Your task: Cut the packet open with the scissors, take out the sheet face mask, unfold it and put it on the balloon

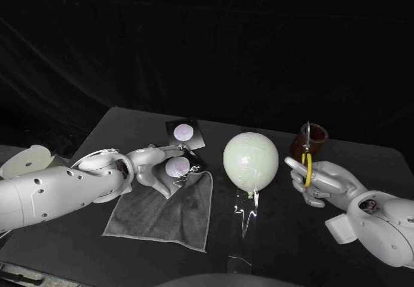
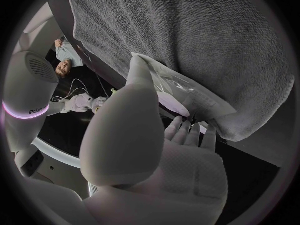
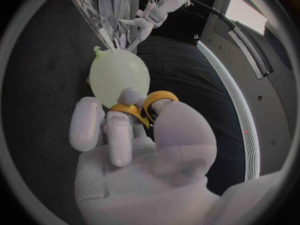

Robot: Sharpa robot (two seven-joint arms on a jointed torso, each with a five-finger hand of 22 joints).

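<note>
Packet (image 1: 179, 168) sits pinched in your left hand (image 1: 160, 170) above the towel (image 1: 164, 212) on the worktop (image 1: 285, 239), left of the balloon (image 1: 251, 161); your right hand (image 1: 326, 182) grips the scissors (image 1: 306, 162). Left wrist: your fingers (image 2: 134, 115) pinch the packet. Right wrist: fingers close around the yellow handles.

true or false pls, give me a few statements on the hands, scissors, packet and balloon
1. The right hand holds the scissors. True.
2. The balloon lies on the towel. False: it is beside the towel, off it.
3. The left hand holds the packet. True.
4. The scissors are cutting the packet. False: they are apart, with the balloon between them.
</note>
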